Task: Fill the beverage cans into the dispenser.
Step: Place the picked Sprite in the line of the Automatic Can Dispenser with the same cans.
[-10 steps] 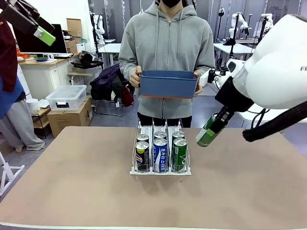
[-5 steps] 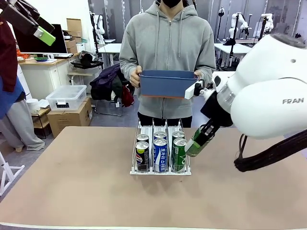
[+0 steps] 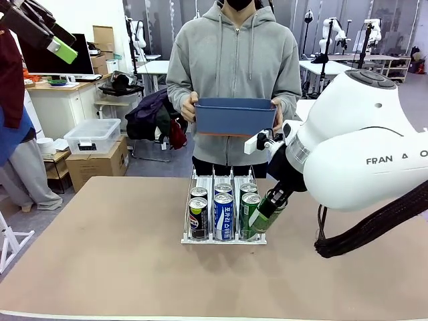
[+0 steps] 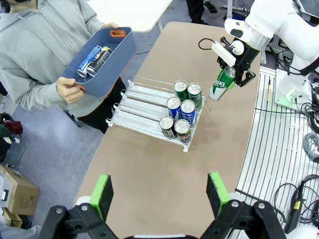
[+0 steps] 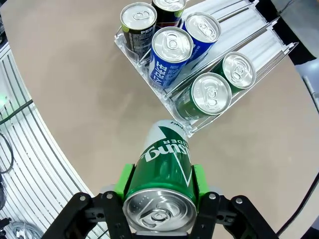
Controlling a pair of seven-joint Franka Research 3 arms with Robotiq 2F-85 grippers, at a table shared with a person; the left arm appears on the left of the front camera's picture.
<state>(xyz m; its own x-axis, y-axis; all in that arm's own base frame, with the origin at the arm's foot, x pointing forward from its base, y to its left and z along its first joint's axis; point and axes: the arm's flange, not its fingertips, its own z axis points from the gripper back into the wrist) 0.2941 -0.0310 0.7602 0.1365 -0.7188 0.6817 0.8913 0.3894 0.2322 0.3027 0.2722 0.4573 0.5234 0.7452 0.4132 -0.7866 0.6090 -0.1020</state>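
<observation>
The dispenser (image 3: pixel 224 241) stands mid-table with two beverage cans in each lane: black Pepsi (image 3: pixel 198 218), blue-and-white (image 3: pixel 223 216) and green (image 3: pixel 249 212) in front. My right gripper (image 3: pixel 273 202) is shut on another green can (image 3: pixel 262 215), tilted, just right of the dispenser's front right corner. The right wrist view shows this can (image 5: pixel 162 167) between the green pads (image 5: pixel 125 181), above the dispenser (image 5: pixel 271 36) corner. My left gripper (image 4: pixel 159 193) is open and empty, high over the table's left side (image 3: pixel 57 43). From there the held can (image 4: pixel 221 83) hangs beside the dispenser (image 4: pixel 144 108).
A person at the far edge holds a blue bin (image 3: pixel 235 116) in both hands; the bin (image 4: pixel 110 56) has two more cans (image 4: pixel 94 55) in it. The big white right arm (image 3: pixel 361 154) covers the table's right side. Bare tabletop lies in front and left.
My right gripper has carried the green can leftward and down, from well right of the dispenser to its front right corner. The left arm and the person have stayed still.
</observation>
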